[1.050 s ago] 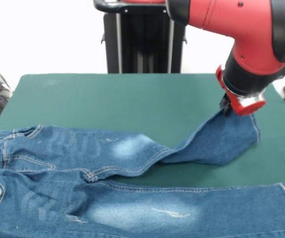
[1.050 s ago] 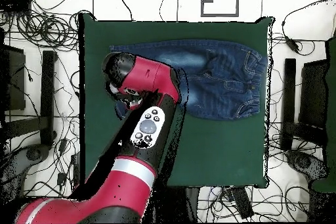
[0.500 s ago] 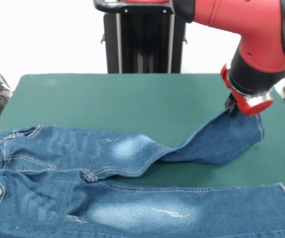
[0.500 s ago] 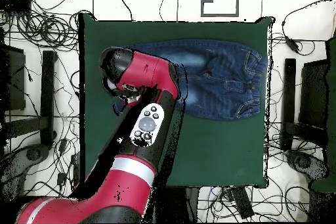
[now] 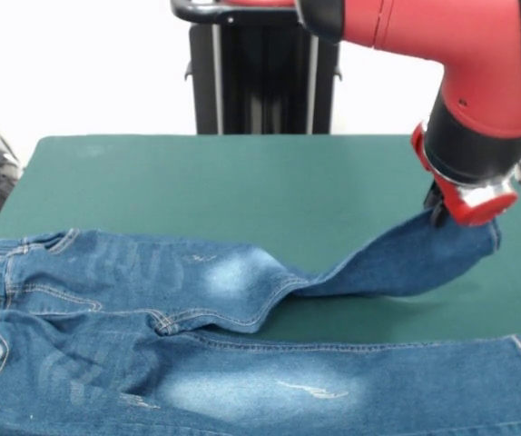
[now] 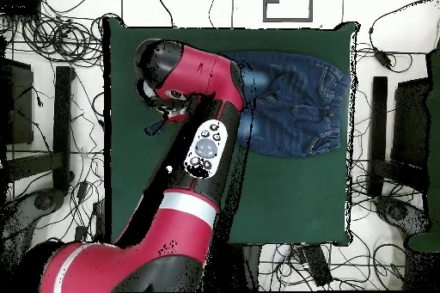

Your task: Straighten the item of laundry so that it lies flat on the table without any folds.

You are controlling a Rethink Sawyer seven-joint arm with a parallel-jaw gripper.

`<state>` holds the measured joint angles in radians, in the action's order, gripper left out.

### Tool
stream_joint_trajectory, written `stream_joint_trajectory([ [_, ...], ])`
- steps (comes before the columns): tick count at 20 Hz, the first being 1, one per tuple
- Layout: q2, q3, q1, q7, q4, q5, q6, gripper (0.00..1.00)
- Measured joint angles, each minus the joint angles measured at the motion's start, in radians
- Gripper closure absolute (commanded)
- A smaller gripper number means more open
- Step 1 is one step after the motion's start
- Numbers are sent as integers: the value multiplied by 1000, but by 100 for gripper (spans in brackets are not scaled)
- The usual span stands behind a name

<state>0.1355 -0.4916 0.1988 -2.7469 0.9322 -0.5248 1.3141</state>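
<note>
Holding the jeans (image 5: 242, 327) leg hem lifted at right of frame, gripper (image 5: 438, 211) seems clamped on it to pull the fold out over the table (image 5: 197, 182).

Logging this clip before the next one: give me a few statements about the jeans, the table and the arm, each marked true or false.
1. The red and black arm's hand is at the hem end of one leg of the blue denim jeans. True.
2. That leg lies flat. False: its end is raised off the dark green felt table.
3. The nearer leg lies stretched out. True.
4. The jeans are folded in a square. False: they are spread out.
</note>
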Motion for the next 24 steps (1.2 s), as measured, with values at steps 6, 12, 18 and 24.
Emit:
stream_joint_trajectory([
  [6, -54, -1, -18, -35, -91, -5, 45, 100],
  [12, -100, -1, -20, -58, -147, -5, 48, 100],
  [18, -134, -2, -20, -73, -191, -4, 50, 100],
  [24, -158, -10, -20, -83, -227, -3, 51, 100],
])
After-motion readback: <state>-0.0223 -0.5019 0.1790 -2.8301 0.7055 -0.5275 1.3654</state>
